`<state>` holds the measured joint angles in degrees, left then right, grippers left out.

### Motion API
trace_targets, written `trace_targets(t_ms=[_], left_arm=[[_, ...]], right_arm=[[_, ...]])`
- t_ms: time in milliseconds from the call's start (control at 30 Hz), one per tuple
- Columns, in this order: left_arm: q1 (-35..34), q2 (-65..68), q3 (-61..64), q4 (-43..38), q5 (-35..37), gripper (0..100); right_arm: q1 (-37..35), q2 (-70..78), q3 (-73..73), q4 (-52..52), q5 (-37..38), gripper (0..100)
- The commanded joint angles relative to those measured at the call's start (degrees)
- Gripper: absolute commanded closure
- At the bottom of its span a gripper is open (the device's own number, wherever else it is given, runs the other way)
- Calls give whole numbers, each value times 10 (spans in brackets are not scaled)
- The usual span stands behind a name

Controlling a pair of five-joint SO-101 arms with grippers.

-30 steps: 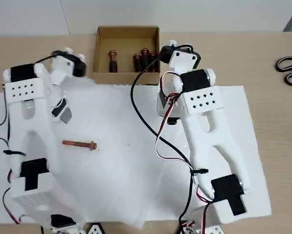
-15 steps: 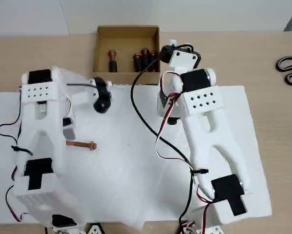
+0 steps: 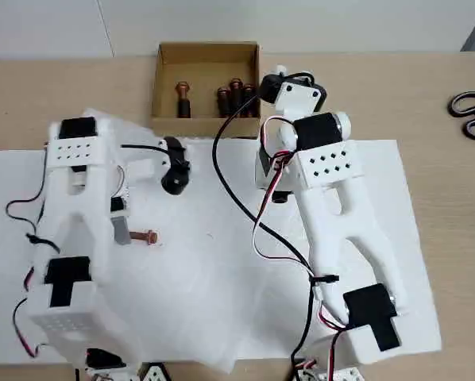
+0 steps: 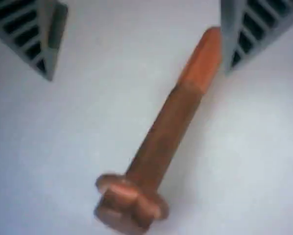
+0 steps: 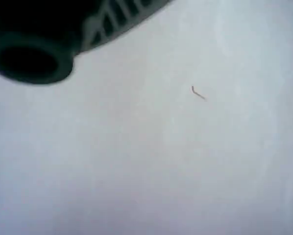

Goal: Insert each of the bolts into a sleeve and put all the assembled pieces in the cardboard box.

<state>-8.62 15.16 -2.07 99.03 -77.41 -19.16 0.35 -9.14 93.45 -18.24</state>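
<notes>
A copper bolt lies flat on the white sheet, its head pointing away from my left arm. My left gripper hangs open right over the bolt's plain end, one grey finger well off to one side and the other finger close beside the tip. My right gripper sits low over the sheet just in front of the cardboard box, shut on a black sleeve whose open end faces the camera. Several assembled pieces stand in the box.
The white foam sheet covers the middle of the wooden table. Black-handled scissors lie at the far right edge. Wires loop from the right arm across the sheet. A black motor of the left arm juts toward the middle.
My left arm has swung in from the back left and come down over the bolt, hiding most of its shank from above. The right arm has stayed still.
</notes>
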Motion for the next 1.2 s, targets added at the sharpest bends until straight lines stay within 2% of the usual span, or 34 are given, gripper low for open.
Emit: trace_targets(t_ms=[0,467,633,833,933,1067,1167], left_arm=[[18,13,-2,3,-141,786],[29,90,-2,-14,-161,786],[32,121,-2,-62,-161,786],[41,120,-3,-68,-161,790],[49,121,-3,-64,-161,848],[58,117,-3,-57,-157,979],[68,117,-7,-19,-156,994]], right_arm=[[3,-33,-16,-2,20,995],[0,-33,-16,-6,26,995],[0,-33,-16,-4,26,995],[0,-33,-16,-7,26,995],[0,-33,-16,-7,26,995],[1,-33,-16,-7,26,995],[0,-33,-17,-7,26,995]])
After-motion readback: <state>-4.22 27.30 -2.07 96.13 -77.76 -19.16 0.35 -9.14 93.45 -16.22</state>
